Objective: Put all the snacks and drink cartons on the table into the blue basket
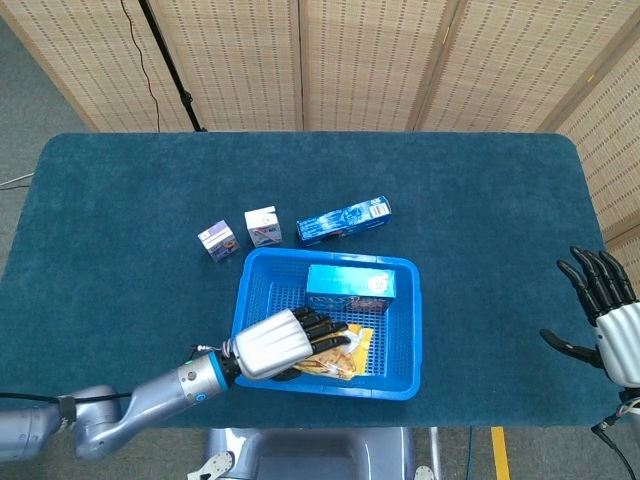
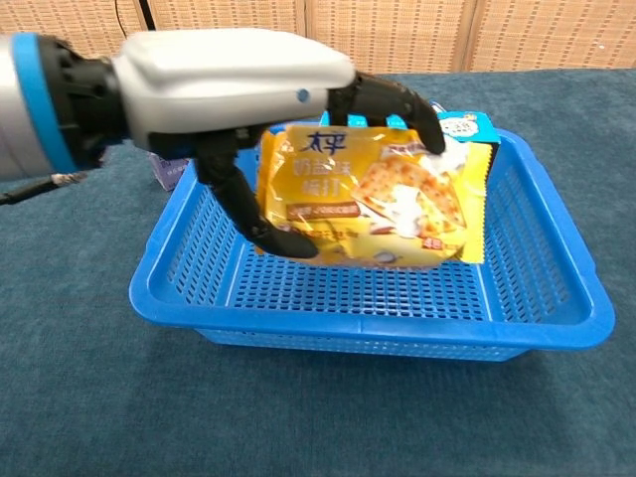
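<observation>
- The left hand (image 1: 275, 345) grips a yellow cracker bag (image 2: 373, 199) over the inside of the blue basket (image 1: 403, 375), thumb under the bag's lower left edge and fingers (image 2: 397, 99) curled over its top.
- In the chest view the bag hangs in front of the hand, tilted, its face toward the camera; whether it touches the basket floor cannot be told.
- The bag's face shows square crackers and dark Chinese writing on a yellow ground; the large characters read 太平.
- Behind the bag, a cookie box (image 1: 350, 288) stands upright against the basket's far wall; in the chest view only its top right corner (image 2: 467, 127) shows, so its print is hidden there.
- On the table (image 1: 480, 200) beyond the basket's far left corner sit two small cartons: a purple one (image 1: 217, 241) and, to its right, a white one (image 1: 263, 226). Their labels are too small to read.
- A long blue box (image 1: 343, 221) lies flat on the table just beyond the basket's far wall, angled; it has a white patch at its right end, and the writing is unreadable.
- The right hand (image 1: 610, 320) is at the table's right edge, well apart from everything, fingers spread and holding nothing.
</observation>
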Motion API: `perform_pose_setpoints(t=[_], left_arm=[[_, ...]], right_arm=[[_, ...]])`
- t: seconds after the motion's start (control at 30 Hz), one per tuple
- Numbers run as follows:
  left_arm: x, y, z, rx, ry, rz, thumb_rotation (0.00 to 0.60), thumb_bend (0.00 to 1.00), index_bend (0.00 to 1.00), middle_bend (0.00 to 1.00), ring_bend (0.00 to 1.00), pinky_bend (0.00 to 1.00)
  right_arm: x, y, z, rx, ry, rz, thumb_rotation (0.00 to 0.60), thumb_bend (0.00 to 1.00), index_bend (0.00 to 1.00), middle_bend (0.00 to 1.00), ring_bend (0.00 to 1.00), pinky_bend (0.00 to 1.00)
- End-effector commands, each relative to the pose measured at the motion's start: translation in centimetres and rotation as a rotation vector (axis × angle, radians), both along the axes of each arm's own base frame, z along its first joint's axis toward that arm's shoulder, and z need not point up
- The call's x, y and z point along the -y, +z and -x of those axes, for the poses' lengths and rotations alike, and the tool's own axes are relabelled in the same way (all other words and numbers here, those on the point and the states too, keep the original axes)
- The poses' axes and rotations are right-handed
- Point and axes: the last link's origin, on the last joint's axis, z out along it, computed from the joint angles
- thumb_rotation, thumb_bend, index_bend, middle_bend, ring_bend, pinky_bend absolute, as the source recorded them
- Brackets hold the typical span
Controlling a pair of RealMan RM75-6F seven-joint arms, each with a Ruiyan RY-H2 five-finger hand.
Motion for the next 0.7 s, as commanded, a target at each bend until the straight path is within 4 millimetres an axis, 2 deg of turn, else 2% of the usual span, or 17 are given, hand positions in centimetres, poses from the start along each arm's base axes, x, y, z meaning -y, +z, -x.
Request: perform_pose_setpoints(t=[0.03,0.1,0.17,0.23,0.3,0.33,0.53,0.7], left_arm=[[-0.7,-2.5,-2.0,-0.017,-0.017,-0.010,0.600,0.42,0.27,0.29,0.32,0.51],[-1.1,-3.5,-2.6,-0.026,-0.007,-0.013,0.600,0.41,0.23,0.23,0.26,0.49],[-1.3,-4.4,-2.8,-0.046,-0.001,-0.012,0.600,0.39,0.13,0.10,0.13,0.39],[-1.3,-5.3,-2.8,-0.077,0.014,0.008,0.600,0.36,0.01,0.00,0.01,0.16],[-1.4,-5.6,-2.8,-0.105,0.015,0.004,0.600,0.34,0.00,0.00,0.00,0.04],[-1.4,-5.7,-2.8,-0.111,0.016,0.002,0.600,0.33,0.00,0.00,0.00,0.01],[-1.2,-5.0,-2.8,-0.115,0.055,-0.003,0.600,0.30,0.00,0.00,0.00,0.00],[-0.7,-2.6,-3.1,-0.043,0.084,0.002,0.600,0.30,0.00,0.00,0.00,0.00]], right_arm=[[0.0,-0.1,0.0,0.001,-0.002,-0.002,0.600,0.00,0.00,0.00,0.00,0.00],[0.1,0.0,0.0,0.002,-0.004,0.000,0.600,0.00,0.00,0.00,0.00,0.00],[0.2,0.0,0.1,0.004,-0.008,0.002,0.600,0.00,0.00,0.00,0.00,0.00],[0.3,0.1,0.2,0.005,-0.013,0.003,0.600,0.00,0.00,0.00,0.00,0.00],[0.4,0.2,0.3,0.008,-0.018,0.005,0.600,0.00,0.00,0.00,0.00,0.00],[0.5,0.2,0.3,0.009,-0.020,0.005,0.600,0.00,0.00,0.00,0.00,0.00],[0.6,0.1,0.4,0.008,-0.023,0.001,0.600,0.00,0.00,0.00,0.00,0.00],[0.6,0.0,0.3,0.004,-0.021,-0.002,0.600,0.00,0.00,0.00,0.00,0.00]])
